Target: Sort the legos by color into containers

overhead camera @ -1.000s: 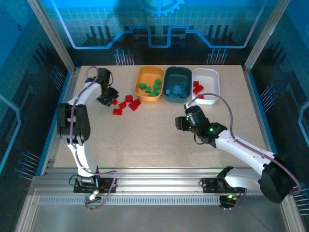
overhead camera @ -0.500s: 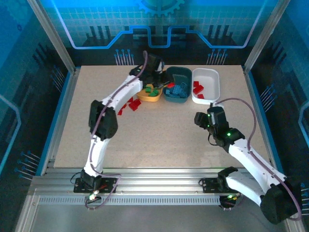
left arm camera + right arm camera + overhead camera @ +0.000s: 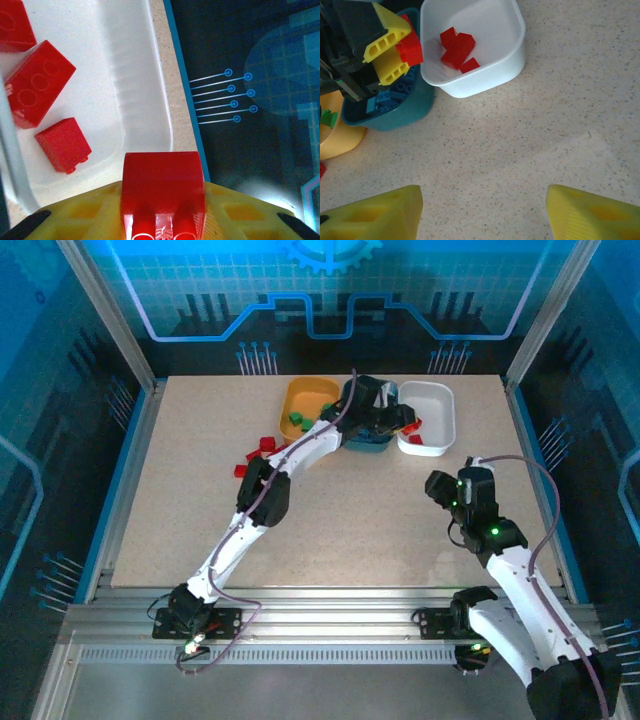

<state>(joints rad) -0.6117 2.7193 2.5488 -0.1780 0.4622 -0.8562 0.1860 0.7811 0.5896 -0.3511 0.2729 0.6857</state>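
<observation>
Whereas a second ago the left claw (image 3: 393, 418) sits at the loose red bricks (image 3: 262, 446) on the left of the counter (image 3: 350, 530), it now reaches right across, past the orange-yellow bin (image 3: 305, 395) and the teal bin (image 3: 405, 112), to the white bin (image 3: 490, 75).

- Left claw: closed on one red brick (image 3: 162, 185). The brick is pinched between the yellow fingers and is not yet let go.
- Brick position: raised, at the white bin's rim on the teal-bin side. The left wrist view shows bare bin floor just ahead of it.
- White bin contents: a few red bricks (image 3: 457, 50) lie in it, so the colour match is right.
- Right claw (image 3: 482, 210): open, nothing between the fingers. That arm has drawn back toward the right near side, which leaves the bins free for the left arm.

Meaning for the task: the carry is as good as done and the drop is the step in hand. A small push further over the bin looks wise before release, since the brick hangs close to the edge and could fall toward the teal bin.

Remaining: some red bricks are on the counter near the orange-yellow bin. The stretched arm hides part of that patch, so no count is possible. Green bricks (image 3: 297, 420) and blue bricks (image 3: 390, 97) already lie in their bins.
</observation>
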